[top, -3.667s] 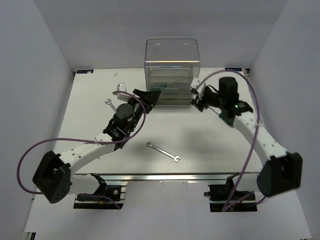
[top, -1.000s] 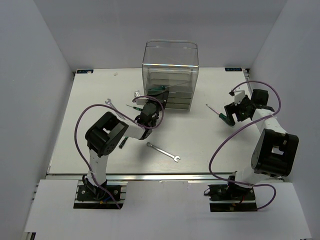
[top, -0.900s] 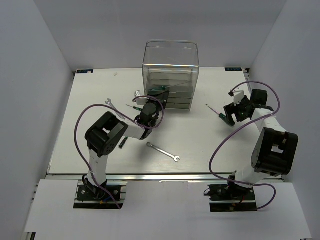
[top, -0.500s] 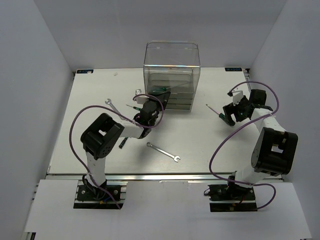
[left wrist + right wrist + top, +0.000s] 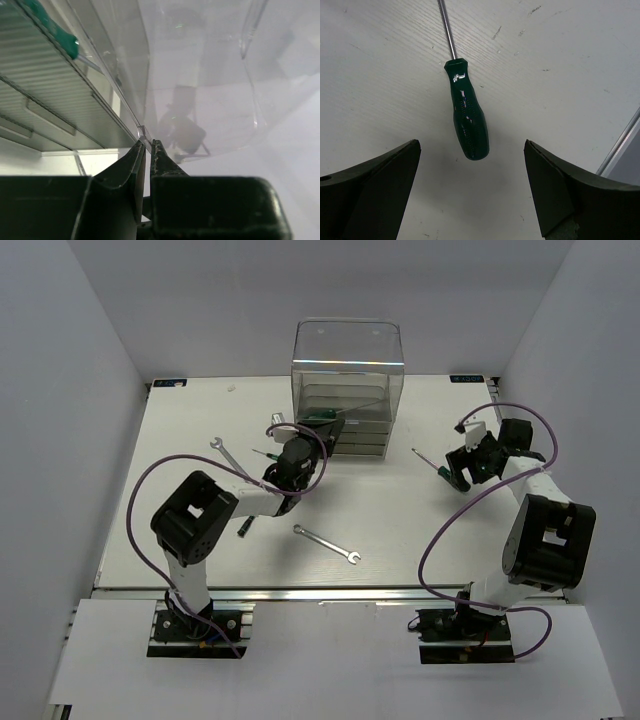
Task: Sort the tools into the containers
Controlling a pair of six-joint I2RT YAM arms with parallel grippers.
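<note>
A wrench point(image 5: 222, 447) lies on the table point(image 5: 180, 420) at the left. The left gripper point(image 5: 148, 143) is pressed nearly together, pinching a clear plastic corner of the box point(image 5: 347, 365), whose top compartment holds a green screwdriver point(image 5: 52, 27). At the right, the right gripper point(image 5: 471, 150) is spread wide around a second screwdriver point(image 5: 468, 127) lying on the table, touching neither finger.

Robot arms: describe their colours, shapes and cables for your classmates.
The left arm and right arm have white links, black joint housings and looping purple cables. The left gripper and right gripper have dark, tapered fingers.
</note>
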